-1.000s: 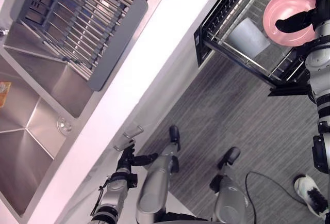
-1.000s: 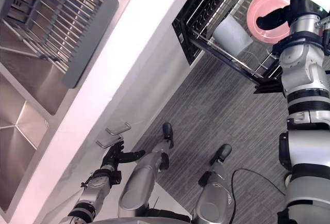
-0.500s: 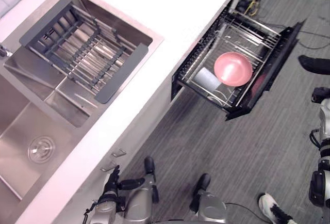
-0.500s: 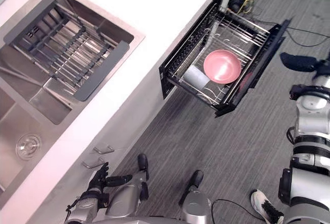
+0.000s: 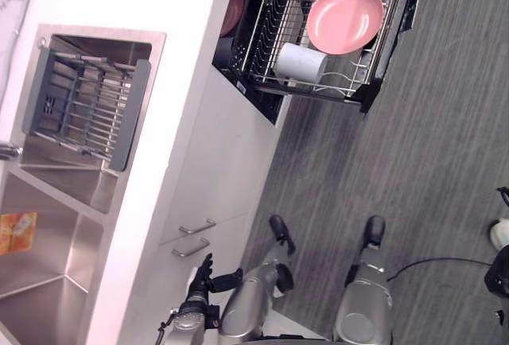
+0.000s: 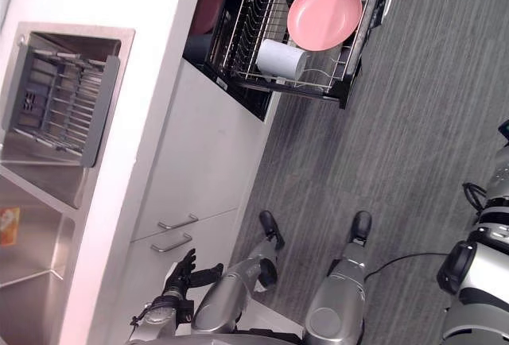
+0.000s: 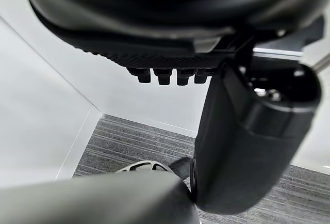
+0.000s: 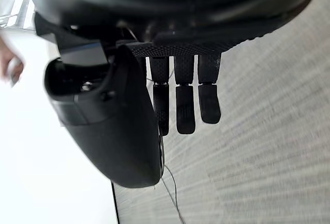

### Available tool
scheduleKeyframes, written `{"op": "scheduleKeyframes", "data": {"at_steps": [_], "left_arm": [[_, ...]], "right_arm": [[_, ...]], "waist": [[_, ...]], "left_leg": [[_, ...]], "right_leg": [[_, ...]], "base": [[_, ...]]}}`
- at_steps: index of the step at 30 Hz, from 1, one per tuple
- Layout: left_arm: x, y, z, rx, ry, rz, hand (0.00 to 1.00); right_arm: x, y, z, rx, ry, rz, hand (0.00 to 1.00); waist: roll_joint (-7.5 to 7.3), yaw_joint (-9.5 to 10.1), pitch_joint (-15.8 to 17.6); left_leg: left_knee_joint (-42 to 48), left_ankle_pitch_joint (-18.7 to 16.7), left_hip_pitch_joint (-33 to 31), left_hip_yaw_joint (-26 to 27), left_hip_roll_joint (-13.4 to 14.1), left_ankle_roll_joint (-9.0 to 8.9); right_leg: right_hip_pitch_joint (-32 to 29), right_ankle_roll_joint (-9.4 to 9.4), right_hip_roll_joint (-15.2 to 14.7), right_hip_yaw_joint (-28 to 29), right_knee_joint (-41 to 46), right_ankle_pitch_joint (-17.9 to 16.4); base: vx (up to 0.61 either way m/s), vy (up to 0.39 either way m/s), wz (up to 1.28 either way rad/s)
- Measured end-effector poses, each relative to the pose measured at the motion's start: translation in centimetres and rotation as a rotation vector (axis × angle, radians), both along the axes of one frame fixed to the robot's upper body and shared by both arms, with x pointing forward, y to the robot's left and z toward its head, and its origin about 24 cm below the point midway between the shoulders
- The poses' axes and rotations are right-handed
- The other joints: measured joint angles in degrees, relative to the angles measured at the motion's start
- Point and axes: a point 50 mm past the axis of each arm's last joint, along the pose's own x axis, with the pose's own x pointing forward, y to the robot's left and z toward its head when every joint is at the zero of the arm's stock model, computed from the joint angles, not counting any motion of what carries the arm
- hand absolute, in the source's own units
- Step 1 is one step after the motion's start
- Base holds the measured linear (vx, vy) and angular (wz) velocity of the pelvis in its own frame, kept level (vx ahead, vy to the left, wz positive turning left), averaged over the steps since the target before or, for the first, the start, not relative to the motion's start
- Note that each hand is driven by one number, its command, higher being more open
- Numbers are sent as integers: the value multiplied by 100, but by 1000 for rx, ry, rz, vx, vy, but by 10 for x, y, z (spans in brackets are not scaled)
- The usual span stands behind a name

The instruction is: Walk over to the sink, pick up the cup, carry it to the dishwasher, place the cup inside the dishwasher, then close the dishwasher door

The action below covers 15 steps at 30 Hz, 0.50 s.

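Left eye view: we see the sink [image 5: 48, 234] at left, our left hand [image 5: 203, 272] spread loose by the cabinet [image 5: 219, 162], and the cup [image 5: 301, 63] lying sideways in the dishwasher rack [image 5: 266, 19] beside a pink plate [image 5: 344, 17]. Our right hand [image 8: 178, 100] hangs straight-fingered, empty.

right robot hand [image 8: 154, 43] hangs empty, fingers [image 8: 185, 105] straight, over grey floor [image 8: 268, 157].

Brushed steel sink [image 5: 48, 297], smooth white tabletop [image 5: 179, 83], shiny wire dishwasher rack [image 5: 266, 15], glossy pink plate [image 5: 344, 17], matt white cup [image 5: 300, 63].
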Motion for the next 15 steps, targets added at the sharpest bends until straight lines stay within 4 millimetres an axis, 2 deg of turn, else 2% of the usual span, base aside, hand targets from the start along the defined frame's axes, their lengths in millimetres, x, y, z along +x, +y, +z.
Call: {"op": "scheduleKeyframes", "data": {"at_steps": [5,7,12,15], "left_arm": [[-1,-13,-1,-45,12,-24,100],[-1,-22,-1,-75,17,-32,100],[3,-30,3,-118,1,-77,100],[1,-31,2,-134,11,-89,100]], "right_arm": [[8,7,26,-99,-13,68,0],[12,11,33,-166,29,91,0],[29,21,37,-199,114,94,0],[18,7,43,-236,192,18,0]], "waist": [[167,50,-130],[256,196,-201],[336,529,-265],[347,536,-274]], "left_leg": [[2,1,-67,-487,-331,-3],[2,-3,-81,-769,-509,-5],[2,23,-119,-1307,-825,30],[3,86,-118,-1623,-1061,116]], "right_leg": [[-98,187,-393,-93,323,-158],[-96,275,-617,-230,580,-295],[-22,386,-1044,-630,1111,-576],[130,473,-1334,-928,1339,-717]], "base": [[77,43,27],[49,68,50],[22,45,57],[37,31,65]]}}
